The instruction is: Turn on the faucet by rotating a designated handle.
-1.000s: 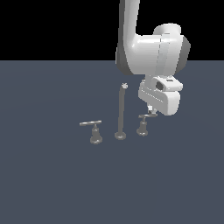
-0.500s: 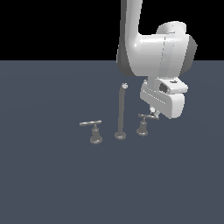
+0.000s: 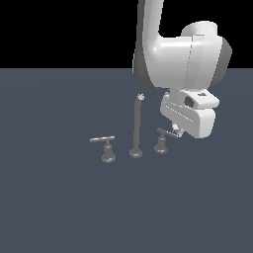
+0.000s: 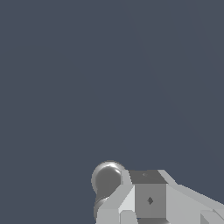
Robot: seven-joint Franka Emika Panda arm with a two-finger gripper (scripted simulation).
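No writing can be read anywhere. The handle, a short dark lever on a bell-shaped base beside the faucet, is met by the gripper; whether its fingers are apart cannot be told.

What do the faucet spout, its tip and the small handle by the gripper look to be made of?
Spout: grey metal by the look, dull satin sheen. Tip: white, maybe plastic; too small to tell. Handle: the same grey metal; in the wrist view its rounded base shows a glossy highlight. It is a simulator render, so these are looks only.
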